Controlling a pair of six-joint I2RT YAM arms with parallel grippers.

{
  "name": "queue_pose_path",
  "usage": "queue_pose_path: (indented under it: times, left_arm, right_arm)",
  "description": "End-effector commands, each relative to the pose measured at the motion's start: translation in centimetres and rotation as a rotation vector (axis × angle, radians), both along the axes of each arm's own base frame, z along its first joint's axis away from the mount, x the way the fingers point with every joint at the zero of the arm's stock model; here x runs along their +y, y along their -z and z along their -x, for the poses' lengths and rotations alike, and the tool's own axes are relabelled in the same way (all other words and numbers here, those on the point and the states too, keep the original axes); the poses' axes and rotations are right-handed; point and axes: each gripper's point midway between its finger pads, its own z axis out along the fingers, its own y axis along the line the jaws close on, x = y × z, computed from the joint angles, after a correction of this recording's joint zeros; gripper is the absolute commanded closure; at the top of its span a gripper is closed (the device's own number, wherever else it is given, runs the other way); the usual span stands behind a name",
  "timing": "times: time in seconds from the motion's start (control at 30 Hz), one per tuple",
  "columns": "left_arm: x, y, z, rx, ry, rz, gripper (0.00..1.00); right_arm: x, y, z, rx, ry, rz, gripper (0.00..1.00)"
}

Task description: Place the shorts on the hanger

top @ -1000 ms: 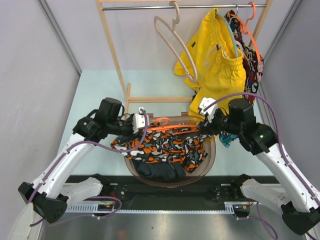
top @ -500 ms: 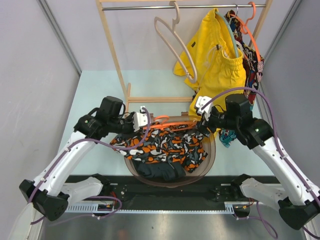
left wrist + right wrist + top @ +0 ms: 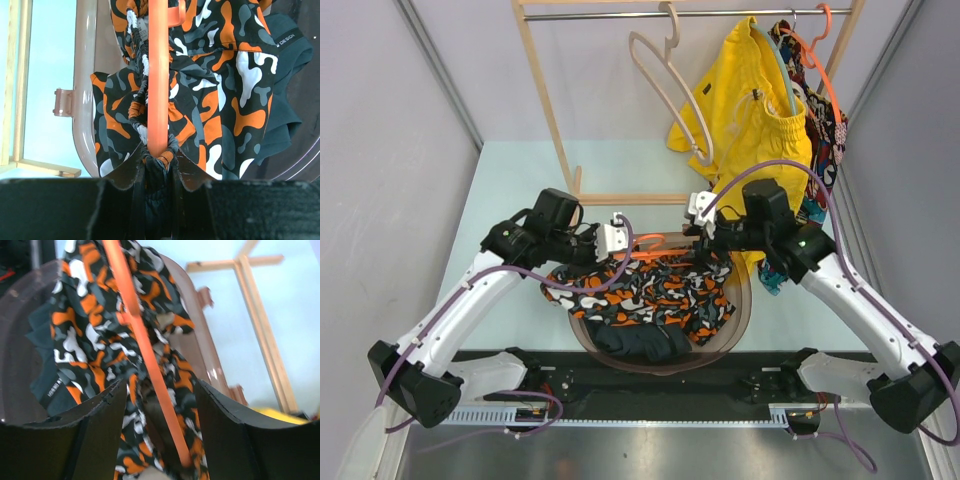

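1. Left gripper (image 3: 157, 161): the jaws are closed tight. They pinch the bunched elastic waistband of the shorts (image 3: 655, 292) at the left end of the hanger (image 3: 658, 250).
2. Right gripper (image 3: 160, 386): the jaws stand apart. The hanger's orange bar and a fold of the camouflage fabric pass between the fingers (image 3: 102, 425). No contact between pad and bar can be seen.
3. Hanger position: it lies roughly level between the two grippers, above the far rim of the brown translucent tub (image 3: 744, 312). Its bar runs left to right along the waistband. The hook is in plain view between the two grippers.
4. Shorts position: the waistband is gathered along the hanger bar. The rest of the fabric drapes down towards the near side, into the tub.
5. Tub contents: a dark garment (image 3: 642, 342) lies at the near side, partly under the shorts. The left wrist view shows white lettering on it.
6. Far side: a wooden rack (image 3: 548, 110) stands on the table (image 3: 515, 180). It carries a beige hanger (image 3: 672, 95), yellow shorts (image 3: 760, 125) and a patterned garment (image 3: 828, 115) at the right end.
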Motion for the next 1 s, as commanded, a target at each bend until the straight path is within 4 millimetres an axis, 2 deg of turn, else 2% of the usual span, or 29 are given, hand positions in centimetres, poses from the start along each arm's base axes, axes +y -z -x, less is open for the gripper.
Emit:
queue_pose_path:
  times: [0.0, 0.13, 0.23, 0.3, 0.33, 0.4, 0.43, 0.6, 0.67, 0.8, 0.9, 0.97]
  left_arm:
    - [-1.4, -2.5, -0.6, -0.053, 0.019, 0.076, 1.00]
    - [-1.5, -2.7, -0.3, -0.048, 0.031, 0.087, 1.00]
    - [-1.4, -2.8, -0.2, -0.053, 0.032, 0.092, 0.97]
    - [-1.4, -3.0, 0.0, -0.054, 0.034, 0.098, 0.95]
    - [-1.3, -3.2, 0.1, -0.059, 0.035, 0.100, 0.91]
    - [-1.2, -3.1, 0.4, -0.054, 0.042, 0.097, 0.87]
    - [-1.1, -3.0, 0.6, -0.051, 0.045, 0.095, 0.83]
    - [-0.3, -3.0, 1.0, -0.041, 0.050, 0.086, 0.75]
    - [0.8, -3.0, 0.9, -0.047, 0.033, 0.074, 0.73]
    - [2.3, -3.5, 0.7, -0.057, 0.011, 0.070, 0.63]
    - [2.5, -4.2, 0.6, -0.074, 0.008, 0.084, 0.60]
    - [2.1, -5.1, 0.7, -0.084, 0.010, 0.117, 0.51]
  right_arm:
    - [3.3, -2.1, 0.5, -0.054, -0.112, -0.076, 0.39]
    - [5.1, -1.0, 0.5, -0.062, -0.161, -0.061, 0.40]
    - [5.9, -0.1, 0.0, -0.062, -0.172, -0.046, 0.48]
    - [6.1, 0.4, -0.2, -0.072, -0.182, -0.034, 0.60]
    - [6.0, 0.6, -0.2, -0.075, -0.188, -0.025, 0.73]
    - [5.7, 1.2, -0.4, -0.089, -0.197, 0.001, 0.87]
    - [5.5, 1.3, -0.5, -0.091, -0.194, 0.006, 1.00]
    - [3.9, 1.4, -1.0, -0.103, -0.183, 0.021, 1.00]
    - [3.0, 0.7, -1.3, -0.132, -0.174, 0.016, 1.00]
    - [1.7, -0.1, -0.5, -0.167, -0.185, 0.025, 1.00]
    - [1.2, -0.8, 0.5, -0.182, -0.191, 0.023, 1.00]
    - [1.2, -1.6, 1.1, -0.189, -0.189, 0.009, 1.00]
